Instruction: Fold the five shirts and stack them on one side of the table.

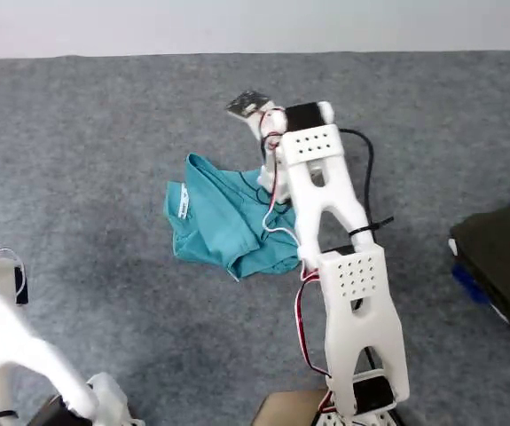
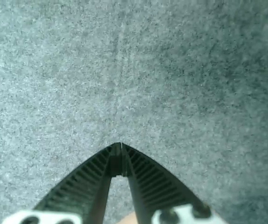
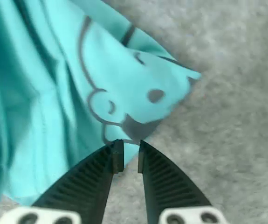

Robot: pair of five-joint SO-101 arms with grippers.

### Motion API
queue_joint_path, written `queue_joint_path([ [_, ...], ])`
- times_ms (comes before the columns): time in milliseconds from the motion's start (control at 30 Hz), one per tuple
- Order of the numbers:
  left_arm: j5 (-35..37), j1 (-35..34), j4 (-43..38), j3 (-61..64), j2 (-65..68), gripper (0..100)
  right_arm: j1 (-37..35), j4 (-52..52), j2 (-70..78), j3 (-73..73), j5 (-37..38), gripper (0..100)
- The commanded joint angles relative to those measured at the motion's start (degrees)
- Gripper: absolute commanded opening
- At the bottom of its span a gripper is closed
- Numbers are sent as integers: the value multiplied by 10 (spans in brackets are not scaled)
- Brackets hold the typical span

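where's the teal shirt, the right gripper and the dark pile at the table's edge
teal shirt [image 1: 223, 224]: high view, on the middle of the crumpled cloth.
right gripper [image 3: 126, 153]: right wrist view, midway between its fingertips.
dark pile [image 1: 503, 253]: high view, on its top surface.

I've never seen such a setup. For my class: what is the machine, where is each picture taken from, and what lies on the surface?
Two robot arms stand at a table. One picture looks down from above; the other two come from a camera on each arm's wrist. A crumpled teal shirt lies mid-table, a dark folded pile at one edge. The right end effector hovers slightly open over the shirt; the left end effector is shut above bare table. Nothing is held.
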Motion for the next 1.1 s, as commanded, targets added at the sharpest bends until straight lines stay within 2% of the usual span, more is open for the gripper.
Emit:
queue_joint_path([
  [0,3,4,-8,-21,-18,8,-24,24,-35,-29,4,61],
  [100,3,4,-8,-21,-15,8,-60,24,-22,-29,3,61],
  [367,2,4,-17,-20,-15,8,-218,23,-22,-35,4,60],
  [500,2,4,-17,-20,-14,8,-256,23,-22,-62,6,60],
  [600,2,4,-17,-20,-14,8,-249,23,-22,-99,18,60],
  [767,2,4,-17,-20,-14,8,-188,24,-22,-147,19,60],
  [933,2,4,-37,-7,-17,8,-131,25,-17,-145,20,60],
  [1067,1,4,-40,0,-15,8,-123,22,-15,-123,21,60],
])
